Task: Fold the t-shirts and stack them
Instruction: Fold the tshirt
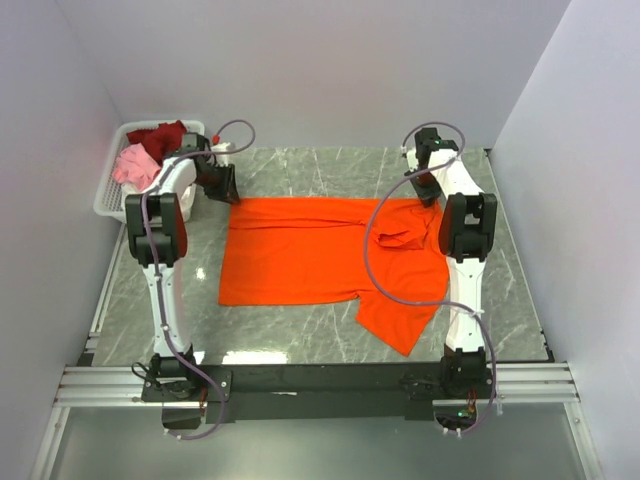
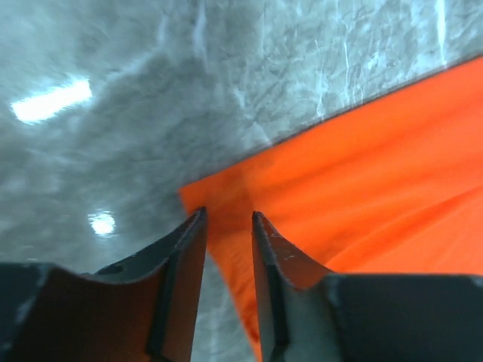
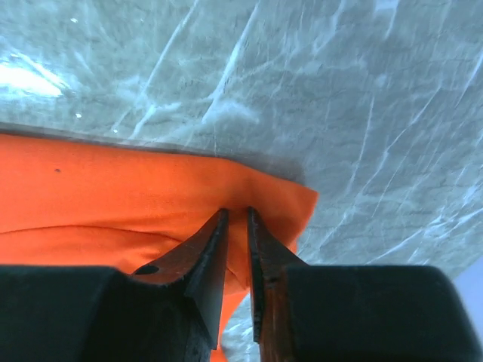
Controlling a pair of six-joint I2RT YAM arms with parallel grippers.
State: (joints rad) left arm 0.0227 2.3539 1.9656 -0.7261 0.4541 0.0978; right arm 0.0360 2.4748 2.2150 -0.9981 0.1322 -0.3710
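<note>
Two narrow-gapped end effectors, left [image 2: 228,219] and right [image 3: 236,215], at orange t-shirt [image 1: 310,255] corners on grey marble table [image 1: 300,170], white walls around

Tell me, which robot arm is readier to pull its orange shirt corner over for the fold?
Probably the right gripper: its fingers look pinched on the orange shirt at a far corner. The left gripper stands slightly open over its corner, with no clear pinch.
</note>
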